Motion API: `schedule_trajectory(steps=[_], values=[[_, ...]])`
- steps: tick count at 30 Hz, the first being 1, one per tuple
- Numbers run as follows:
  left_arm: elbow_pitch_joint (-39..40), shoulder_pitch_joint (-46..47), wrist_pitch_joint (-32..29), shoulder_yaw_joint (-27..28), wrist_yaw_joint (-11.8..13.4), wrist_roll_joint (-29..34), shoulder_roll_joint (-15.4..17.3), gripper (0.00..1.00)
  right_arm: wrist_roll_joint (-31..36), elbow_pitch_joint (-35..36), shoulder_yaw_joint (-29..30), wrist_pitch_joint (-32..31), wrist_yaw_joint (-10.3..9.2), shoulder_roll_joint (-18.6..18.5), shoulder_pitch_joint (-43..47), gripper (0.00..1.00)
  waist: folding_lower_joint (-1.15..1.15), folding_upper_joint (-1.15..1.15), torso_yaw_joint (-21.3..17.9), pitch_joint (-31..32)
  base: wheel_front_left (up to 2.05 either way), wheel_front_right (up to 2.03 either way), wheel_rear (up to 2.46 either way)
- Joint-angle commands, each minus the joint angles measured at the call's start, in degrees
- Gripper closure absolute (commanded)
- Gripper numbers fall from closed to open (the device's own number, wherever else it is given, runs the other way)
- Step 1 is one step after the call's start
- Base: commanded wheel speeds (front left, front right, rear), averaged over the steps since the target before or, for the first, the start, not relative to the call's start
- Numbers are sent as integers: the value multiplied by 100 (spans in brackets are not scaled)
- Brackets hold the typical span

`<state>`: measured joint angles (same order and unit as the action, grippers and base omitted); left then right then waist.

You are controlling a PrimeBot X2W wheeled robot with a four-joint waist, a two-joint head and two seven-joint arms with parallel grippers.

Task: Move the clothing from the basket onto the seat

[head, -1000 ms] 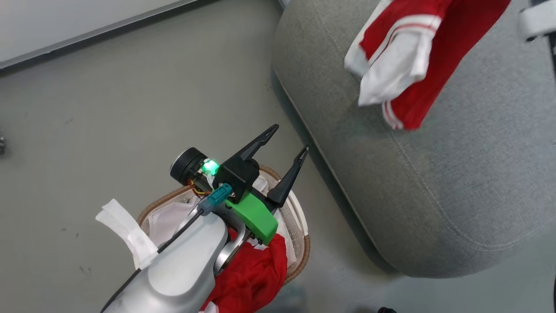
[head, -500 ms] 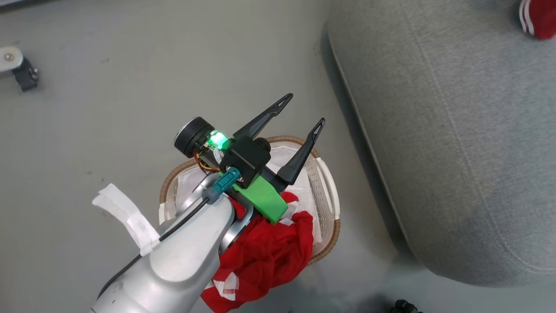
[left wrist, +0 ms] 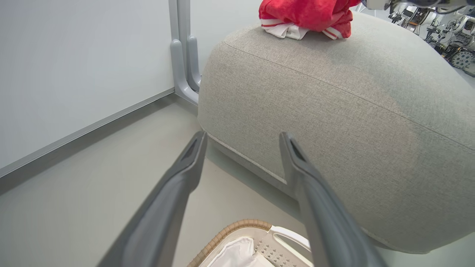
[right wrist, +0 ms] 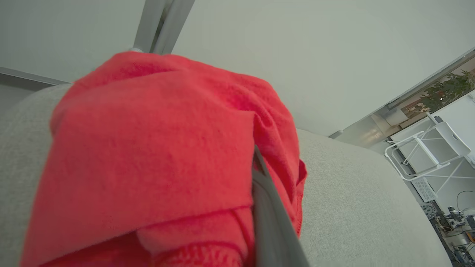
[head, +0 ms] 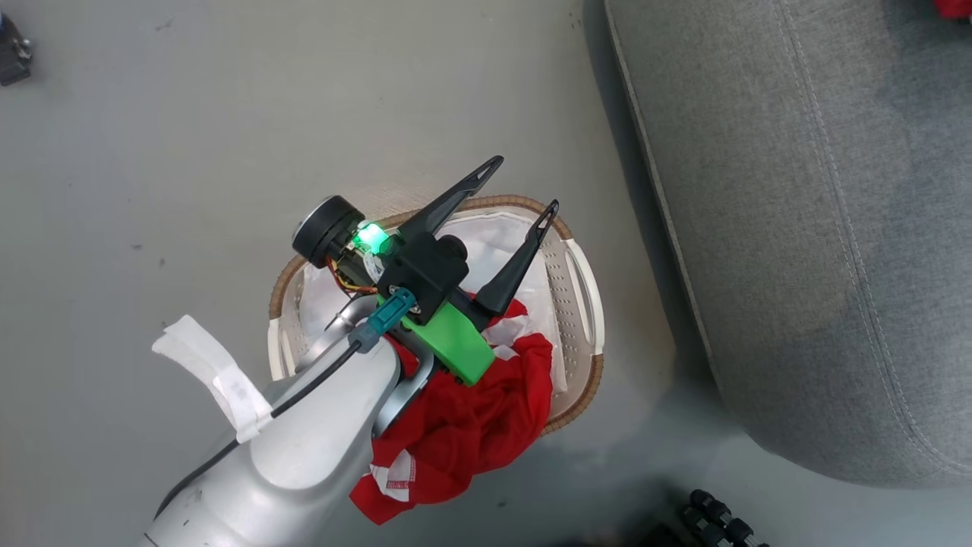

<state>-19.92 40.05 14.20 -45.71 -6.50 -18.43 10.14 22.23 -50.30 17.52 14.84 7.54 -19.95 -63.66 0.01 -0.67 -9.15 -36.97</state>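
The cream basket [head: 585, 285] with a brown rim stands on the floor left of the grey seat [head: 797, 228]. One red garment [head: 471, 425] lies in the basket and spills over its near rim, above the white liner [head: 493, 235]. My left gripper [head: 525, 182] hovers open over the basket, holding nothing. In the left wrist view its fingers [left wrist: 297, 159] point at the seat [left wrist: 334, 111], with the basket rim [left wrist: 241, 225] below. The other red garment [left wrist: 304, 15] rests on top of the seat. My right gripper [right wrist: 248, 155] is shut on that garment [right wrist: 148, 148], which hides one finger.
Bare grey floor [head: 190, 114] surrounds the basket. A white wall and grey post [left wrist: 182, 55] stand behind the seat. Dark wheels [head: 714, 516] sit near the bottom edge and a dark object [head: 11, 57] at the top left.
The head camera has swung, so the basket shows more fully and the garment over the seat has slipped to the top right corner. My left gripper stays open above the basket.
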Motion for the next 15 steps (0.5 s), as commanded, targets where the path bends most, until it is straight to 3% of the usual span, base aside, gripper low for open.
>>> schedule_trajectory(steps=[1, 2, 5, 7, 15], values=[[25, 112, 5, 6, 26, 5, 40, 0, 44, -41, -17, 30, -10, 0, 117, 94, -1, 67, -104, -46, 0, 0, 0], [19, 110, -2, 2, 29, 6, 62, 0, 46, -27, -44, 34, -10, 55, 136, 87, -1, 67, -133, -44, 0, 0, 0], [-7, 105, -7, -8, 39, -16, 85, 0, -67, 177, -151, 41, -10, 144, 289, 50, -1, 67, -194, -6, 0, 0, 0], [-20, 96, -10, -11, 41, -49, 88, 0, -144, 330, -240, 41, -10, 171, 436, 0, -1, 67, -226, 47, 0, 0, 0], [-69, -109, 57, 44, 47, -161, 113, 0, -587, 879, -610, 41, -10, 103, 1177, 0, -1, 67, -251, 516, 0, 0, 0]])
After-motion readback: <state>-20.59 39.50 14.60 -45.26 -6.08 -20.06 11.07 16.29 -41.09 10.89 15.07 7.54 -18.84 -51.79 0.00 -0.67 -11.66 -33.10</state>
